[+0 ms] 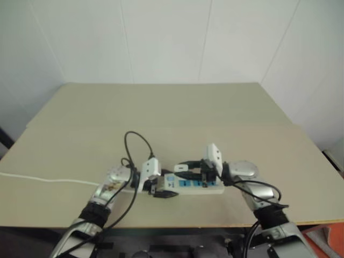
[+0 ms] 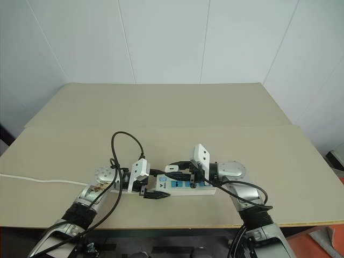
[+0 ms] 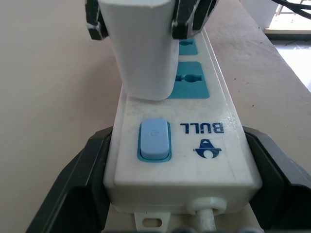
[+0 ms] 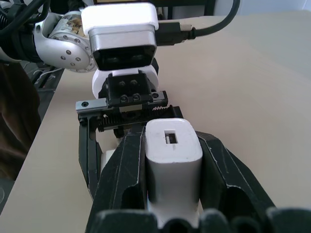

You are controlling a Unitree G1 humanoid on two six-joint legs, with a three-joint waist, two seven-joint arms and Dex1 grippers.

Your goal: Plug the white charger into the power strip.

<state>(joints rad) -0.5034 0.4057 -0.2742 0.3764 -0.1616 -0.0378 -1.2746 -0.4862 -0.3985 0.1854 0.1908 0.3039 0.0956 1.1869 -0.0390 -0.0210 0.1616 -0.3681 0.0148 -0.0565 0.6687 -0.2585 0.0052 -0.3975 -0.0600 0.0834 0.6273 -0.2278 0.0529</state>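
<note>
Tabletop [image 1: 161, 113], wide and beige, carries everything, and both arms meet at its near edge. Under the two end effectors lies the power strip [image 3: 214, 141], long and white, with a blue switch [image 3: 154, 141] and blue sockets [image 3: 190, 80] in a row. The left end effector [image 3: 180, 213] is closed on the cord end of the power strip, one black finger at each long side. A thin white cord [image 1: 43, 179] runs away from this end effector across the tabletop to the left edge. The right end effector [image 4: 172, 165] is closed on the white charger [image 4: 173, 155], one finger on each side. The white charger stands upright on the power strip, just beyond the blue switch, between the two end effectors.
</note>
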